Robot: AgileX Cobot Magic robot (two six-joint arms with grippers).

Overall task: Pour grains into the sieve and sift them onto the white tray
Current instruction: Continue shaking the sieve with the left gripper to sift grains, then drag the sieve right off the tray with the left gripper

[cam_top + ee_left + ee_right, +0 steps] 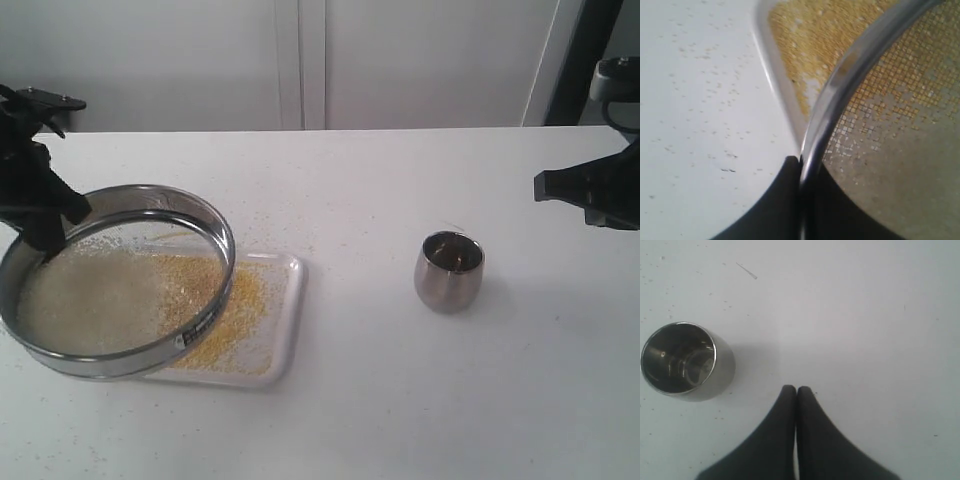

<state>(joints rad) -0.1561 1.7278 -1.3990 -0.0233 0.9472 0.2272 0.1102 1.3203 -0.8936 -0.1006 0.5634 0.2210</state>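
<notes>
The table [400,400] is stretching wide and bare across the middle and the near right, leaving open room between the two arms. Its far edge is running along a pale wall.

The sieve [218,232] is sitting at the left, tilted, covering the left part of the white tray [288,318] and overhanging it toward the table's left edge. The tray's right end is showing beyond the rim.

A steel cup [449,272] is standing upright, well apart to the right, nothing lying between it and the tray.

The left end effector [47,232] is pinching the sieve's steel rim on its far left side. The right end effector [548,186] is hovering near the cup, jaws pressed together and holding nothing.

The grains [240,312] are lying golden-yellow on the tray, pale beige ones are resting on the mesh, and strays are dotting the table around the tray.
</notes>
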